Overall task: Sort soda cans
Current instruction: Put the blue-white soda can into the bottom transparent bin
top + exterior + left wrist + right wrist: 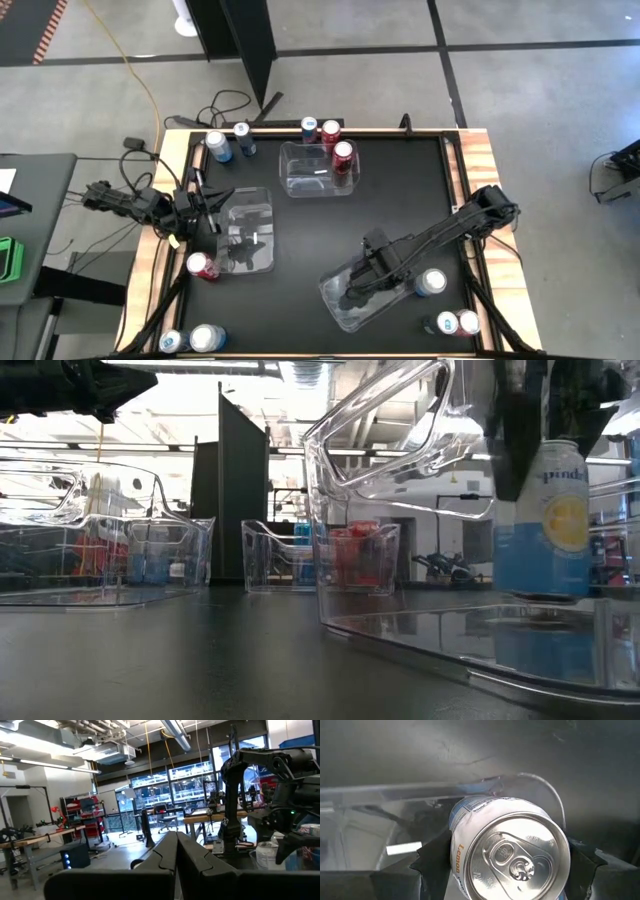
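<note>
Lower the light blue lemon can (507,852) straight down until its base rests flat on the floor of the clear bin (335,300) at the lower centre of the high view, then release and lift clear of the bin walls. The right claw (505,862) stands wide, clamped on that can's sides. The left claw (176,852), fingers together and empty, waits over the tabletop (400,200) at centre left.

"Lemon" on light blue can (507,852)
</note>
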